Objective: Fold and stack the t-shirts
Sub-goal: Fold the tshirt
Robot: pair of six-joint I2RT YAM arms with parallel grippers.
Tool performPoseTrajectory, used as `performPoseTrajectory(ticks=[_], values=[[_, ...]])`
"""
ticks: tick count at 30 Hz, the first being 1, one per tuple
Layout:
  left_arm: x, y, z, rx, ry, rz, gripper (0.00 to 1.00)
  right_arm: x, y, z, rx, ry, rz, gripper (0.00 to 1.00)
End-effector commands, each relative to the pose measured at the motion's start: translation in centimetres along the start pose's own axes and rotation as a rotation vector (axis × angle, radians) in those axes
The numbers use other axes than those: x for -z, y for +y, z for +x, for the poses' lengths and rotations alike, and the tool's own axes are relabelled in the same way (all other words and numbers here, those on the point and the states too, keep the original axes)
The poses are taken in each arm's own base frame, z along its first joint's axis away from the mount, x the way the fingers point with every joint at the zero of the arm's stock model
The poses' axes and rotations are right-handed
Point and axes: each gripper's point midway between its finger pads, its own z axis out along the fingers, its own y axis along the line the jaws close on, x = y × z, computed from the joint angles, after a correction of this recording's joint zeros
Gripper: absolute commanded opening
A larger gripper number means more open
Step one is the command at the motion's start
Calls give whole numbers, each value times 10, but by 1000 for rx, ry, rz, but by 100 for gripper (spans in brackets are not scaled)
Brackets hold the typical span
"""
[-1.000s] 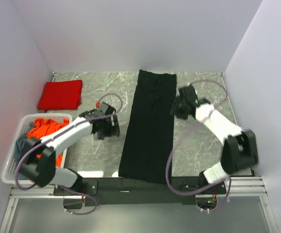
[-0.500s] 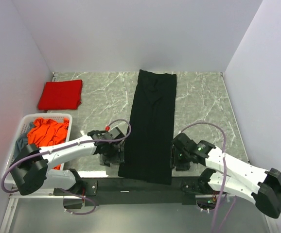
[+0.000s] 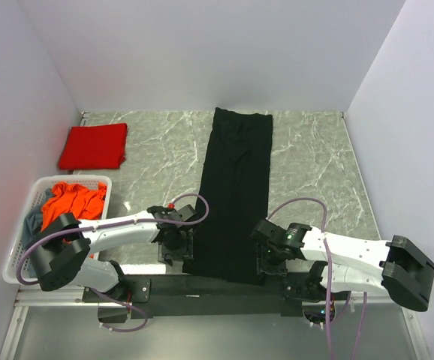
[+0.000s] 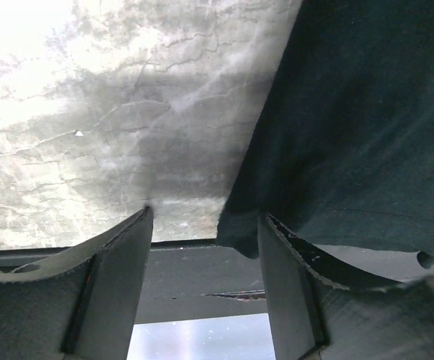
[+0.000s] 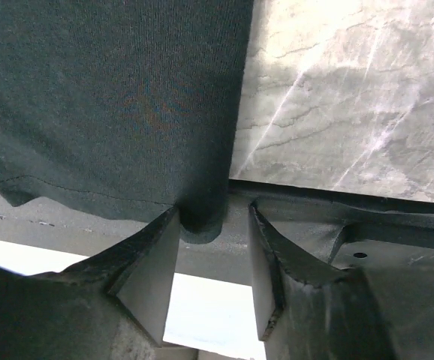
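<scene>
A large black t-shirt (image 3: 233,187), folded into a long strip, runs from the back of the table to its near edge. My left gripper (image 3: 180,247) stands open at the strip's near left corner. In the left wrist view that corner (image 4: 241,229) lies between the jaws of the left gripper (image 4: 206,217), close to the right finger (image 4: 288,277). My right gripper (image 3: 266,259) is open at the near right corner. In the right wrist view the cloth (image 5: 202,217) hangs beside the left finger (image 5: 153,259) of the right gripper (image 5: 214,214). A folded bright red t-shirt (image 3: 93,146) lies at the back left.
A white perforated basket (image 3: 22,251) at the left edge holds a crumpled orange-red t-shirt (image 3: 73,202) and a grey-blue one (image 3: 32,223). The black mounting rail (image 3: 217,289) runs along the table's near edge, under the shirt's hem. White walls close in the back and sides.
Both arms have swung from mid-table down to the near edge, each ending at a near corner of the black t-shirt. The left jaws have narrowed.
</scene>
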Motion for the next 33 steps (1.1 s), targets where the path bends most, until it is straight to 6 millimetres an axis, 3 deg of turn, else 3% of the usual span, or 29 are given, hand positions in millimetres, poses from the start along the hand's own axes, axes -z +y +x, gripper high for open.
performPoseTrajectory(ticks=[1, 10, 22, 27, 31, 33], values=[[-1, -8, 0, 16, -1, 22, 63, -5, 5, 1, -21, -2, 0, 47], [-9, -2, 8, 20, 20, -5, 59, -8, 4, 4, -19, 5, -1, 30], [-24, -1, 24, -13, 74, -52, 52, -10, 3, 6, -13, 13, -3, 15], [-28, 4, 32, -27, 100, -95, 30, -8, 2, 6, -10, 11, 1, 0], [-27, 4, 41, -41, 114, -105, 2, -6, 2, 11, -11, 29, -24, 0], [-24, 7, 48, -43, 130, -117, 1, -3, 2, 17, -5, 51, -33, 0]])
